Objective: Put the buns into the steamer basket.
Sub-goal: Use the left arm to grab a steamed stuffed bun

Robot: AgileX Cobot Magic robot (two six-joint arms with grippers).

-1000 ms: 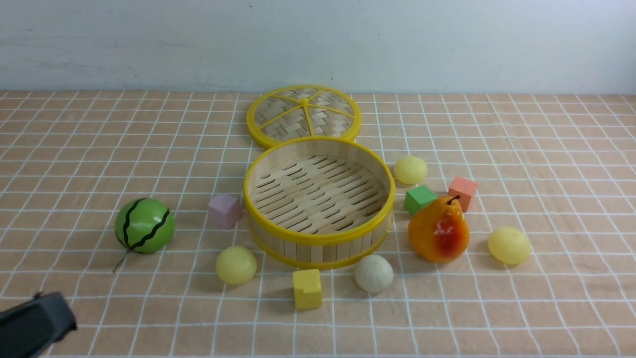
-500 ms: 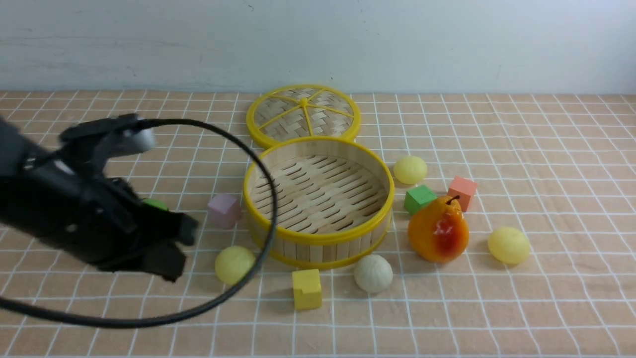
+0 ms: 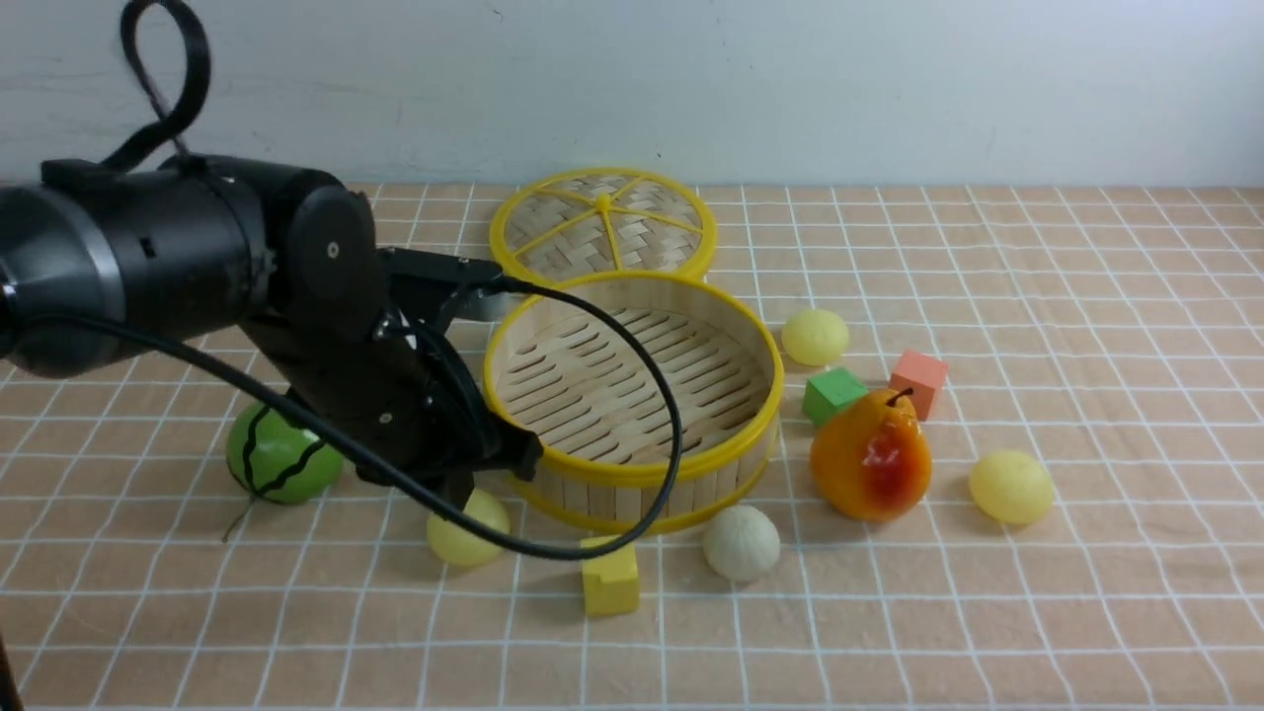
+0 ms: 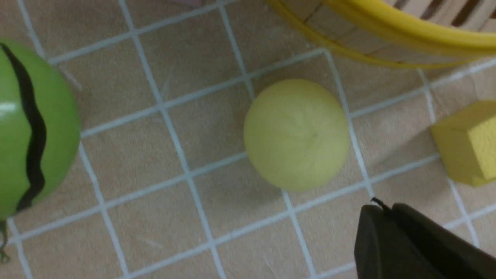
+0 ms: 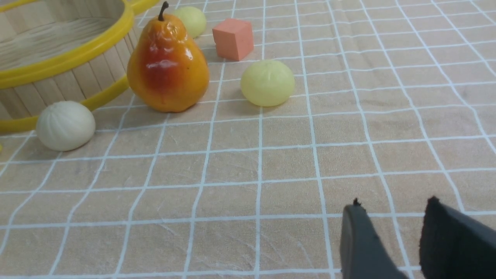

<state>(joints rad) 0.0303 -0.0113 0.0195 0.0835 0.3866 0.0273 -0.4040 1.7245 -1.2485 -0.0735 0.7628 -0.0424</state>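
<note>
Buns, four, all on the checked cloth outside the steamer basket [image 3: 632, 472], whose slatted floor is bare. Left gripper [image 4: 390, 217]: hanging low over the cloth by the basket's front-left wall, empty; its dark fingertips show close against each other with no clear gap, and whether they are fully together cannot be told. Nearest item: pale yellow bun [image 4: 296, 133], just beyond the fingertips and apart from them, lying between the watermelon ball [image 4: 35, 128] and the yellow cube [image 4: 469, 143], near the basket wall but not touching it. Round, no long axis, so jaw heading probably matters little; the fingers would need to spread before straddling it. Further out: off-white bun [image 3: 742, 542] at the basket's front, just beside the lower rim. Right gripper [image 5: 393, 205]: fingers apart, nothing between them, low over bare cloth. Ahead of it, a second pale yellow bun [image 5: 267, 82] beside the pear [image 5: 167, 66]; a third [image 5: 190, 20] behind the pear. Judgement: left arm is nearer the front-left and off-white buns, right arm nearer the one beside the pear.
</note>
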